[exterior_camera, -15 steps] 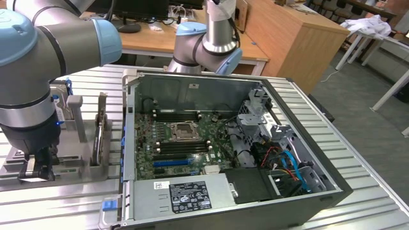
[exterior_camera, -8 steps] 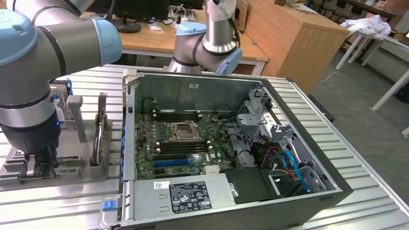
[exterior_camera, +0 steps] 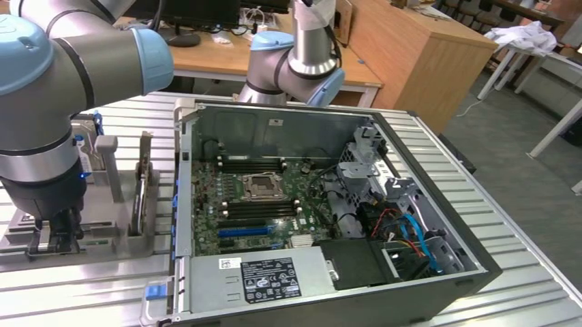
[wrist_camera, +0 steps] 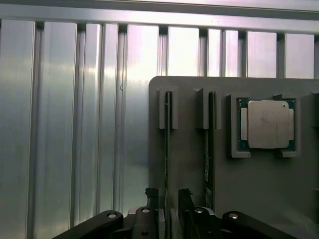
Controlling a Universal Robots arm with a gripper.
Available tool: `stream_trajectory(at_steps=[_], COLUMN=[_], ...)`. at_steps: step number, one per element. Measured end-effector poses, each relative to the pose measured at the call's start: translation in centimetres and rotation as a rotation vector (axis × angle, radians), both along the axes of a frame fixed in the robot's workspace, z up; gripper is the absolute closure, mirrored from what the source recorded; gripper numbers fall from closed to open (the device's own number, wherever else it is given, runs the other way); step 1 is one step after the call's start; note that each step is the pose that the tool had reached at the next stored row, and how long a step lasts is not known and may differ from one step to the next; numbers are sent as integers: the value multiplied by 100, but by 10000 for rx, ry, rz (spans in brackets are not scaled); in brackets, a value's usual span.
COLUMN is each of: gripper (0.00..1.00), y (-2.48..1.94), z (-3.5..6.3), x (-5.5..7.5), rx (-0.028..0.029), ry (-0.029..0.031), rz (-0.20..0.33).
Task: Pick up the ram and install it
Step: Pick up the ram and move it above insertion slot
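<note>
Ribbed silver metal table [exterior_camera: 91,286] carries an open dark computer case [exterior_camera: 236,129] with a green motherboard [exterior_camera: 264,204] inside. At nine o'clock from the case lies a grey plastic holder tray [exterior_camera: 100,235], and the black gripper [exterior_camera: 54,238] hangs low over it.

From the wrist, the ram [wrist_camera: 167,149], a thin green stick, stands on edge in a tray slot. The claw is part shut, one finger each side of it. A second stick [wrist_camera: 209,149] is just beside, then a silver square processor chip [wrist_camera: 268,124].

Thin ram [wrist_camera: 167,149] edge-up in grey holder [wrist_camera: 189,164]
</note>
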State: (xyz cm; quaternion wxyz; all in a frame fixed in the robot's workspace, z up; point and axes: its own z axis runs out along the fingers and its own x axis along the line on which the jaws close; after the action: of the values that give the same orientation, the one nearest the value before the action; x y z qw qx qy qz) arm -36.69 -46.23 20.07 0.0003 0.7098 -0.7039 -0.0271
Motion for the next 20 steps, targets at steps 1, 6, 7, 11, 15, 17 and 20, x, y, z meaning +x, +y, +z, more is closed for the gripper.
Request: stream_trajectory(at_steps=[1, 6, 7, 11, 15, 17, 20], gripper=[70, 70, 70, 70, 78, 78, 78], y=[0, 0, 0, 0, 0, 0, 1], z=[0, -1, -1, -1, -1, -2, -11], x=[0, 0, 0, 0, 0, 0, 1], rx=[0, 1, 1, 1, 1, 1, 4], ry=[0, -2, -2, -2, -2, -2, -5], rz=[0, 0, 0, 0, 0, 0, 0])
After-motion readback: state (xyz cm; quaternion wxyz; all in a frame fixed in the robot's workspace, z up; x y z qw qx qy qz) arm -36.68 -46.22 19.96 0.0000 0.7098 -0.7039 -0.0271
